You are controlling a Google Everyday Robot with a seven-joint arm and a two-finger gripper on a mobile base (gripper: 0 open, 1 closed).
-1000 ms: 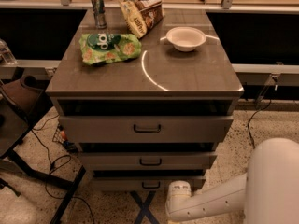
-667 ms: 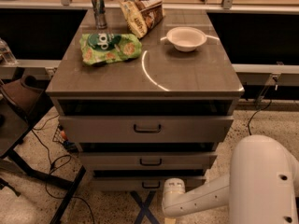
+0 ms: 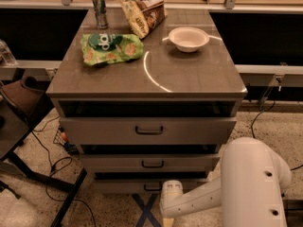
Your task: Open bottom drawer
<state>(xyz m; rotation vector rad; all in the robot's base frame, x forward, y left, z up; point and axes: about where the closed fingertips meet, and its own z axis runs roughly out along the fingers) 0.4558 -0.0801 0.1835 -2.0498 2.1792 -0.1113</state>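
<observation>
The grey cabinet has three drawer fronts stacked flush. The bottom drawer (image 3: 123,186) is the lowest and narrowest front, with a small dark loop handle (image 3: 152,187). It looks closed or nearly so, under the middle drawer (image 3: 113,162). My gripper (image 3: 165,189) is at the end of the white arm (image 3: 203,200), low by the floor. It sits right at the bottom drawer's front, just right of the handle. Whether it touches the handle does not show.
The cabinet top (image 3: 189,74) holds a green chip bag (image 3: 111,48), a can (image 3: 99,9), a brown snack bag (image 3: 144,13) and a white bowl (image 3: 189,38). The drawer (image 3: 94,129) fronts are flush with each other. Cables and a dark chair frame (image 3: 28,169) lie left on the floor.
The arm has swung left: its large white elbow now fills more of the lower right, and the gripper end has shifted slightly left toward the bottom drawer's handle. The drawers have not moved.
</observation>
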